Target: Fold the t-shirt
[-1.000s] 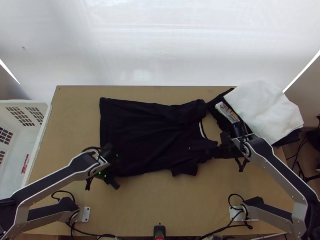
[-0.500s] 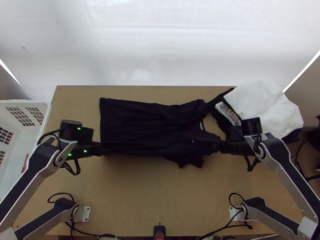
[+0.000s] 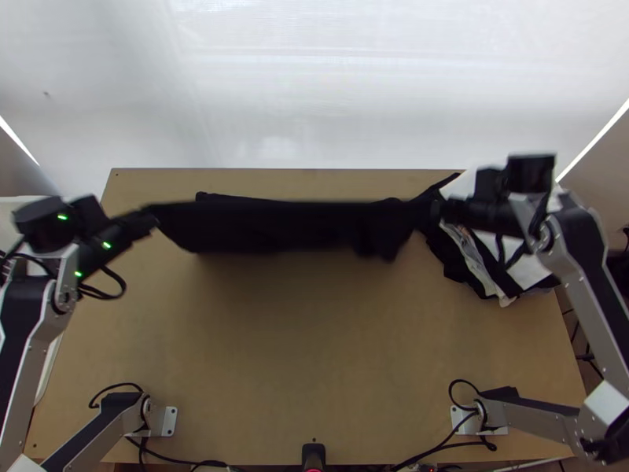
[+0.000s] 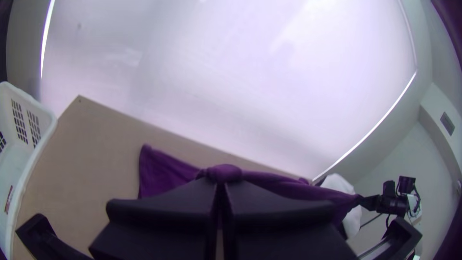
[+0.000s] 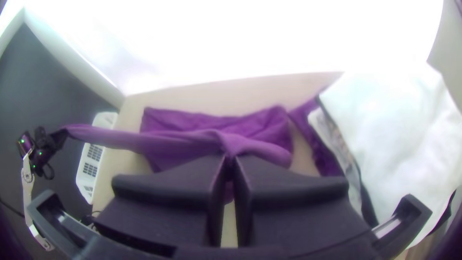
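In the top view the black t-shirt (image 3: pixel 291 226) is stretched sideways between both grippers, its near part raised off the table and its far edge resting on it. My left gripper (image 3: pixel 151 214) holds one end at the left; my right gripper (image 3: pixel 432 209) holds the other beside the cloth pile. From the left wrist, the left gripper (image 4: pixel 220 185) is shut on bunched fabric of the shirt (image 4: pixel 163 171), which looks purple there. The right wrist view has the right gripper (image 5: pixel 230 161) shut on a pinched part of the shirt (image 5: pixel 183 142).
A pile of clothes with a white cloth (image 5: pixel 399 120) on top lies at the table's far right. A white basket (image 4: pixel 33 130) stands at the left edge. Bare wood (image 3: pixel 307 346) spreads across the near part of the table.
Both grippers have moved up the picture and apart, the left one leftward. The shirt's near edge has been lifted and carried toward the far side, pulled taut between them.
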